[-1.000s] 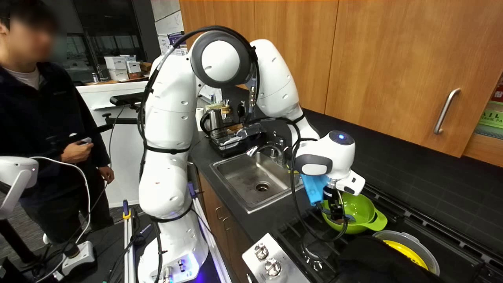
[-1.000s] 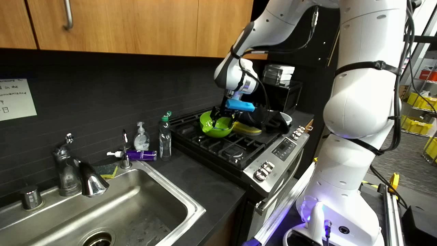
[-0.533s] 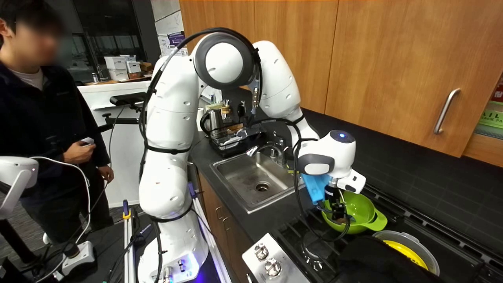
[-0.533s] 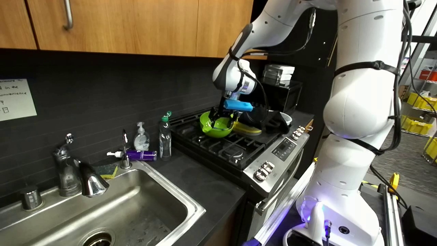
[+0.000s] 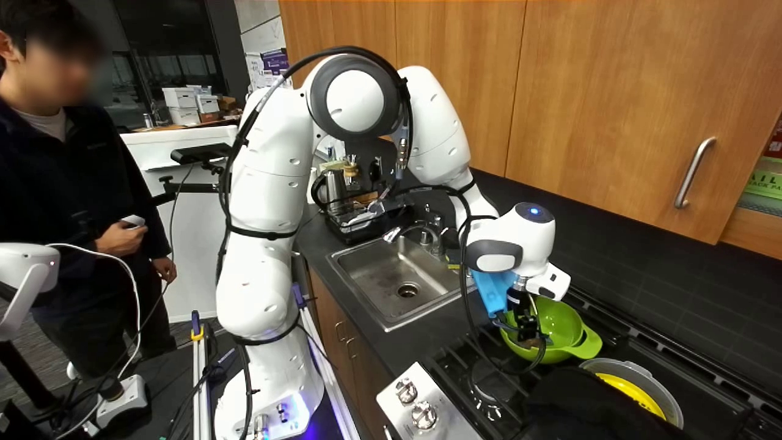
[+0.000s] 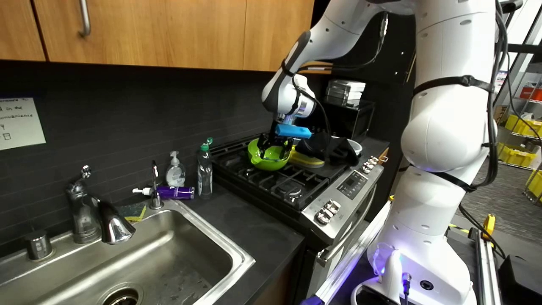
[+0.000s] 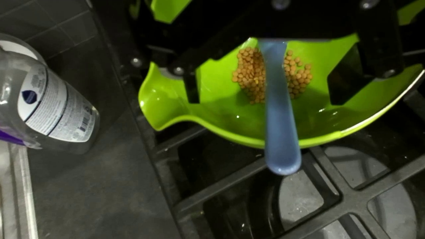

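Note:
My gripper [image 7: 268, 95] is open. Its two black fingers stand wide apart inside the green bowl [image 7: 229, 133], with nothing gripped. A blue utensil handle [image 7: 282, 132] runs between the fingers, apart from both, and its end sticks out over the bowl's near rim. Its upper end is hidden under the gripper body. Small tan pellets [image 7: 250, 78] lie in the bowl on both sides of the handle. In both exterior views the gripper [image 5: 526, 335] [image 6: 275, 154] points down into the bowl [image 5: 568, 324] [image 6: 271, 164], which stands on the stove.
Stove grates [image 7: 348, 197] lie under the bowl. A black cloth [image 5: 580, 403] and a grey pot [image 5: 672, 406] with something yellow [image 5: 632, 391] in it are beside it. A sink [image 6: 237, 250], a faucet [image 6: 87, 212] and several bottles [image 6: 205, 173] stand along the counter.
My gripper has shifted slightly over the bowl, a little to the left in one exterior view and to the right in another. It stays open. The bowl has not visibly moved.

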You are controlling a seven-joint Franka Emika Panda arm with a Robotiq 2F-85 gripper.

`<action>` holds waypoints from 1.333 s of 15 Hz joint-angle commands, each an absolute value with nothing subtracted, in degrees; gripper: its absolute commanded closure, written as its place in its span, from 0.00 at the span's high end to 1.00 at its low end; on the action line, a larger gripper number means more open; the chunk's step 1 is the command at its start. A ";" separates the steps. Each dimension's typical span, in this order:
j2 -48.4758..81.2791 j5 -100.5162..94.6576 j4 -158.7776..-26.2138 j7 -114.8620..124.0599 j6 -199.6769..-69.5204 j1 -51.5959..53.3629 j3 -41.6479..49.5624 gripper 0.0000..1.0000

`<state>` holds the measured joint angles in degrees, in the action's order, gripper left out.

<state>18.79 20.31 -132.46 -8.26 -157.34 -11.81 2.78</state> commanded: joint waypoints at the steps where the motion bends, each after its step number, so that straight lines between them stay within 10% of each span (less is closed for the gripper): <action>1: 19.66 19.07 -131.25 -6.71 -156.52 -12.08 2.66 0.94; 9: 20.80 19.34 -130.54 -6.10 -156.39 -12.66 2.63 0.87; 13: 21.07 19.29 -130.15 -5.95 -156.51 -12.93 2.79 0.55; 20: 20.75 19.26 -129.70 -5.25 -156.91 -13.17 3.29 0.92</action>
